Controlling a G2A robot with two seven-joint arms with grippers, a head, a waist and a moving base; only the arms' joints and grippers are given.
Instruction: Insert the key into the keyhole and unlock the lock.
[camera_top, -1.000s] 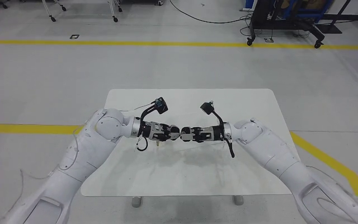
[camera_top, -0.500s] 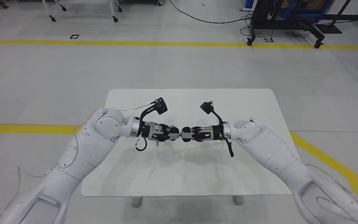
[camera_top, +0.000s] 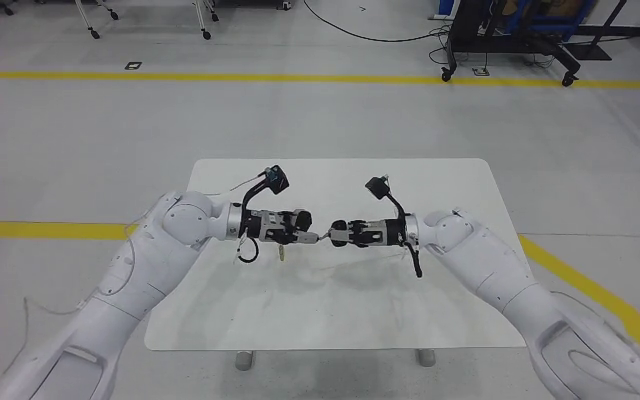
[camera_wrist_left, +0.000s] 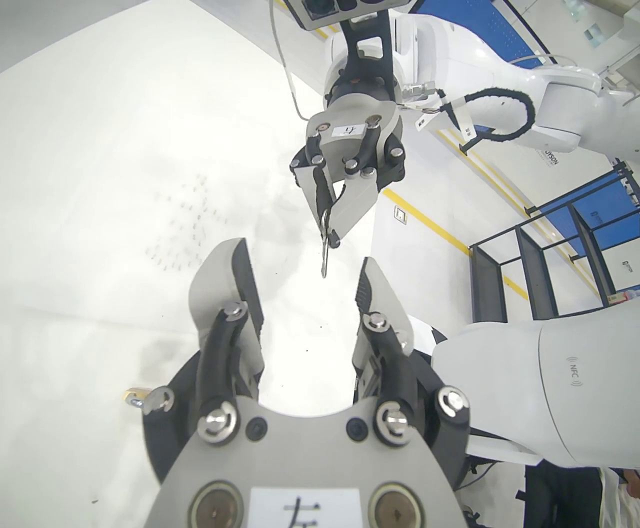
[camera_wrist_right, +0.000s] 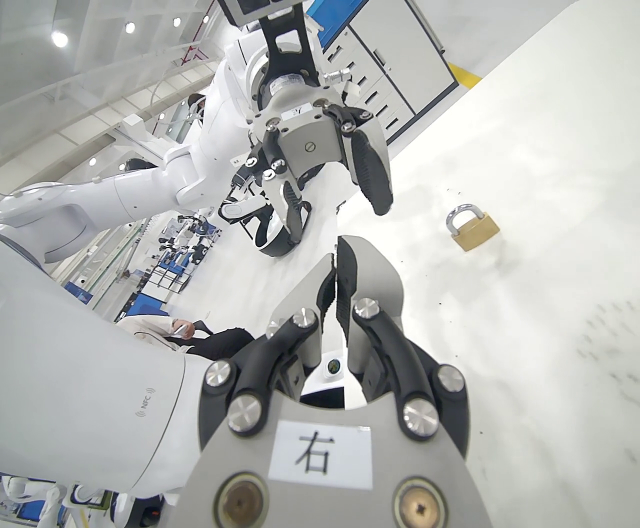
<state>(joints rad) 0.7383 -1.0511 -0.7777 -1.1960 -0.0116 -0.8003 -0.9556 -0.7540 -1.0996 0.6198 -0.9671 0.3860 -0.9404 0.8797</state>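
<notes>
My right gripper (camera_wrist_left: 327, 220) is shut on the head of a small silver key (camera_wrist_left: 325, 252), whose blade points at my left gripper (camera_wrist_left: 305, 277). The left gripper stands open a short way off, with nothing between its fingers. In the top view the two grippers face each other over the middle of the white table (camera_top: 420, 300), left gripper (camera_top: 308, 238) and right gripper (camera_top: 334, 236) a small gap apart. The brass padlock (camera_wrist_right: 472, 231) stands upright on the table with its shackle closed, just below and beside the left gripper (camera_wrist_right: 340, 207). My own right gripper (camera_wrist_right: 337, 262) hides the key.
The padlock (camera_top: 282, 252) sits close under the left wrist. Table edges are far from both grippers. Yellow floor lines and blue racks lie beyond the table.
The two grippers, touching tip to tip a second ago, have drawn apart. The left arm pulled back slightly to the left and the key has passed to the right gripper.
</notes>
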